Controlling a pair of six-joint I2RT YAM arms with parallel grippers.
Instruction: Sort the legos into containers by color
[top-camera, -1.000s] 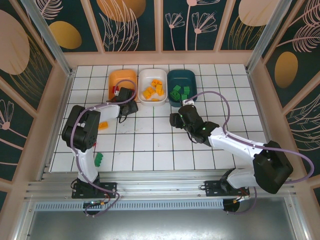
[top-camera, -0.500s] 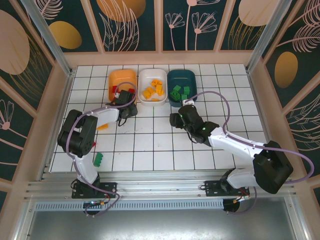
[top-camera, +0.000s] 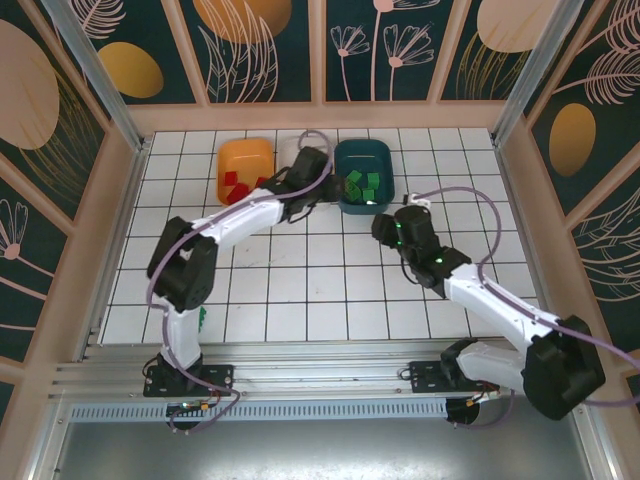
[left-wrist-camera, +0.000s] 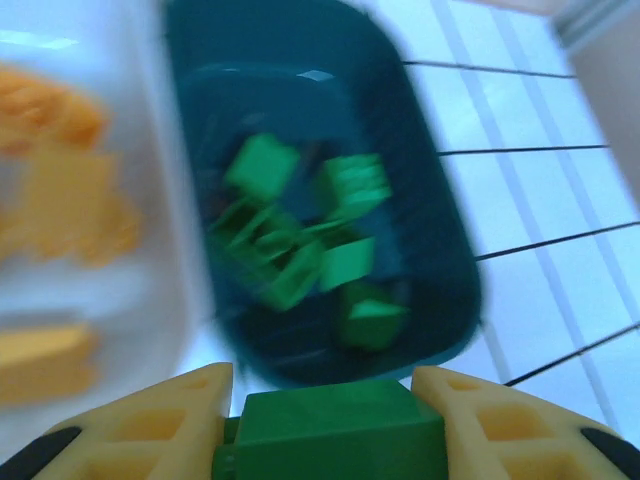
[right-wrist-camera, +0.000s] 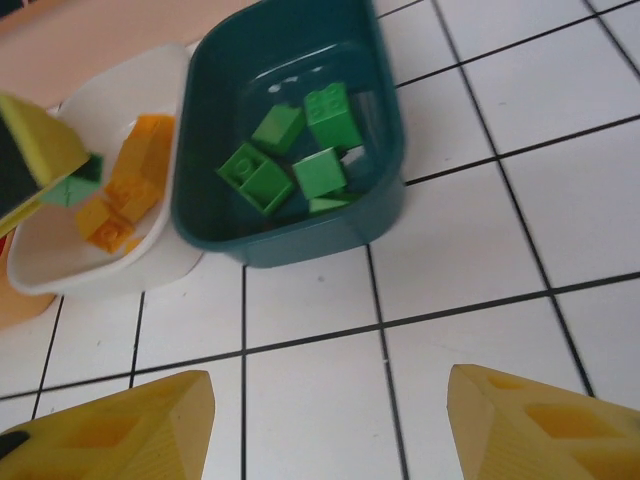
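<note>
Green plastic lego brick (left-wrist-camera: 335, 432) is pinched by the left gripper (left-wrist-camera: 320, 398) between its yellow fingers (left-wrist-camera: 150, 420), beside the dark teal plastic tray (left-wrist-camera: 445, 260) holding other green bricks (left-wrist-camera: 262, 165); the right gripper (right-wrist-camera: 328, 390) is held spread, empty

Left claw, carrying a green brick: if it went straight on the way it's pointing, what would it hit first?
The left claw, with its green brick, would probably meet the dark teal tray first, at its near rim or the green bricks inside; its height above is unclear.
</note>
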